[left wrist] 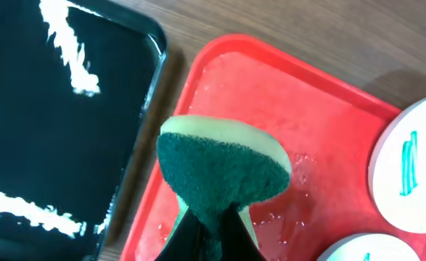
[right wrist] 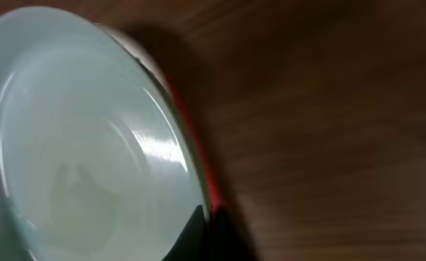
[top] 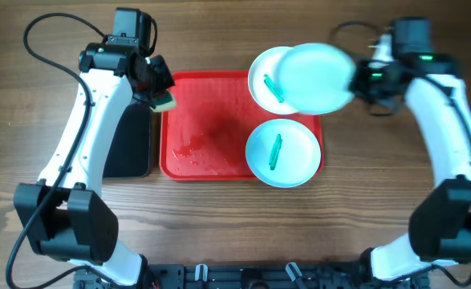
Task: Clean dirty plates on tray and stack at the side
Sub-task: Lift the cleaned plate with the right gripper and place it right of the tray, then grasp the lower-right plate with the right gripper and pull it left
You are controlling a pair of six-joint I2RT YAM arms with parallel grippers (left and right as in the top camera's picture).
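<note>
Overhead view: the right tool (top: pixel 356 78) grips a mint plate (top: pixel 315 76) by its right rim, above the tray (top: pixel 203 120) at its far right corner. The table (top: pixel 379 185) beside the tray lies rightward, nearest this arm. The left tool (top: pixel 156 95) clamps a sponge (top: pixel 164 102).

Overhead looks straight down on the table (top: pixel 235 237); both close wrist views share the tray (top: pixel 203 112).

I see a black tray (top: pixel 131 148) at left centre of the overhead frame, lying flat on the wooden table (top: pixel 235 233). In my left wrist view its glossy surface shows white streaks (left wrist: pixel 71 51). A sponge (left wrist: pixel 223 170), yellow with a dark green scouring face, fills the lower centre there; overhead it sits just right of the black tray's upper corner.
</note>
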